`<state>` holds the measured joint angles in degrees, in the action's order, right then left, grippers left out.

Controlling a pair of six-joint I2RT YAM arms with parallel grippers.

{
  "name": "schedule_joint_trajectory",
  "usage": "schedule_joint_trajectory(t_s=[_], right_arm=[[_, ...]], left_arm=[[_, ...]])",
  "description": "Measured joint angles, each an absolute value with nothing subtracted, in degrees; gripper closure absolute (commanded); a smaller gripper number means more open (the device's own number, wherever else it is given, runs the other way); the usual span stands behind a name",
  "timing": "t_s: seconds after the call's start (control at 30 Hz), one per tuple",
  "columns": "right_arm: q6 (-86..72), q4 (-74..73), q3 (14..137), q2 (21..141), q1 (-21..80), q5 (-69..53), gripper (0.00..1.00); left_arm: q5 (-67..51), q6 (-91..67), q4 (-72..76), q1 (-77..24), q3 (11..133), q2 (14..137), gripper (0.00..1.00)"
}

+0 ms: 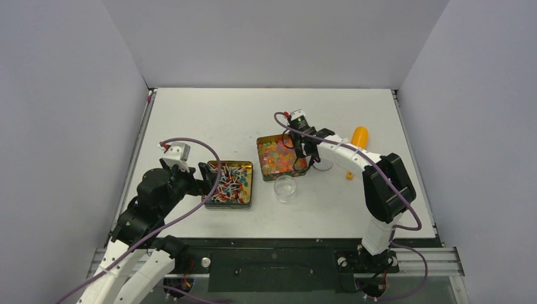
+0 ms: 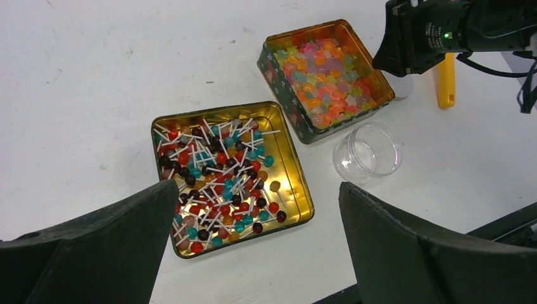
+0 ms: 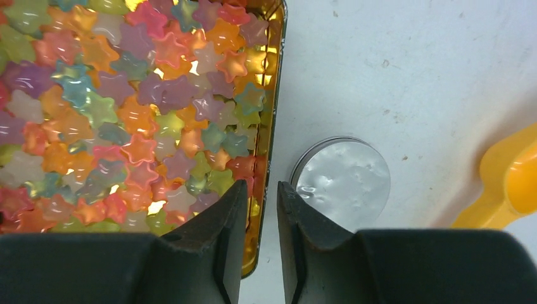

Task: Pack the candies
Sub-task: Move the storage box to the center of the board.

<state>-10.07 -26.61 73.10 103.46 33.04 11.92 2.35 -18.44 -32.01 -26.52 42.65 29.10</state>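
Observation:
The candies are in two open gold tins. Lollipops [image 1: 229, 182] in red, blue and dark colours with white sticks fill the left tin [image 2: 296, 183]. Star-shaped orange, pink, yellow and green sweets [image 3: 126, 114] fill the right tin [image 3: 273, 95], also seen in the top view [image 1: 276, 155]. My left gripper [image 2: 258, 187] hangs wide open and empty over the lollipop tin's near edge; it also shows in the top view [image 1: 206, 174]. My right gripper [image 3: 261, 187] is nearly closed above the star tin's right wall; it also shows in the top view [image 1: 301, 157].
A clear empty jar [image 2: 368, 152] stands in front of the star tin. Its silver lid [image 3: 342, 180] lies just right of that tin. An orange scoop [image 1: 358, 136] lies further right. Grey walls enclose the table on three sides.

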Motion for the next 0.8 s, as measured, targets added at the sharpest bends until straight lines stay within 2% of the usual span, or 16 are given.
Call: schedule_joint_trajectory(t_s=[0.23, 0.8], right_arm=[[-11.4, -27.3, 73.1, 97.4, 36.1, 15.9, 0.66], [-30.9, -30.8, 72.9, 90.1, 56.4, 20.1, 0.61]], left_arm=[[2.9, -18.5, -32.0, -26.5, 42.6, 29.0, 0.04], [6.3, -19.2, -33.4, -26.3, 42.5, 26.2, 0.04]])
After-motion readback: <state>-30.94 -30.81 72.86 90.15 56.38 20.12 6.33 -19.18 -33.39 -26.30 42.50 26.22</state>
